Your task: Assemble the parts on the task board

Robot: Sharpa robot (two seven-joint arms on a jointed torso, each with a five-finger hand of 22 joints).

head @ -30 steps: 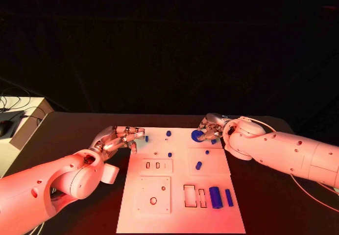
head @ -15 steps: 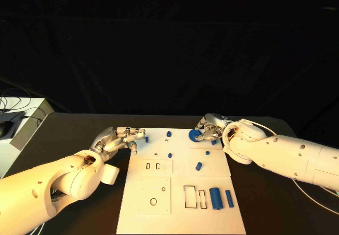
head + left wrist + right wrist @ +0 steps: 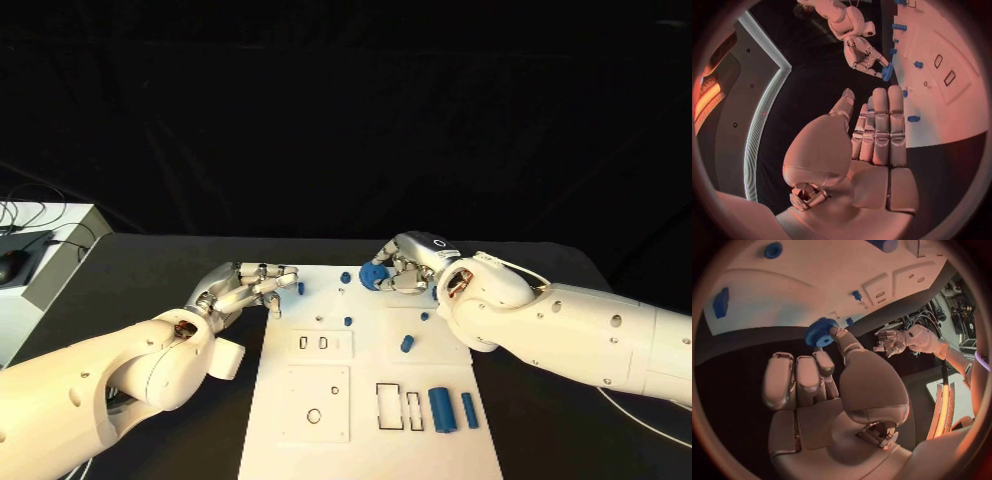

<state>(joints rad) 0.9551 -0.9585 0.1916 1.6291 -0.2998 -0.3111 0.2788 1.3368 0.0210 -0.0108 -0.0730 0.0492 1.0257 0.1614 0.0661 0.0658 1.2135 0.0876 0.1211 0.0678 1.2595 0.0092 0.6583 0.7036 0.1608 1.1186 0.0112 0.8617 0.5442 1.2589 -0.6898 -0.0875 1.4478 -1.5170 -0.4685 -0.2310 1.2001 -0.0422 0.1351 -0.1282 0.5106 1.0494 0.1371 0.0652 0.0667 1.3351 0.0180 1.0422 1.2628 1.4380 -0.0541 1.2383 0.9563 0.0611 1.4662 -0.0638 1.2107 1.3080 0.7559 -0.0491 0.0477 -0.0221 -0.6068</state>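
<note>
At the centre of the head view you find the white task board (image 3: 368,400) lying on the black tabletop (image 3: 159,265), running from the middle of the frame down to its lower edge. Near the board's upper edge, the right hand (image 3: 404,268) pinches a blue toothed gear (image 3: 374,277) between its thumb and fingers; the right wrist view shows the same gear (image 3: 821,332) held at the thumb tip, just off the board's edge. At the left of the board's upper end, the left hand (image 3: 248,285) holds nothing, its fingers extended side by side and reaching toward the board; they do not touch it. Small blue pegs (image 3: 346,320) sit in the board's upper half, with a larger blue piece (image 3: 407,343) right of centre. At the lower right of the board, two blue cylinders (image 3: 441,409) lie side by side next to the rectangular slots (image 3: 389,406). At the left edge of the frame you see a pale box (image 3: 43,245) with cables.
</note>
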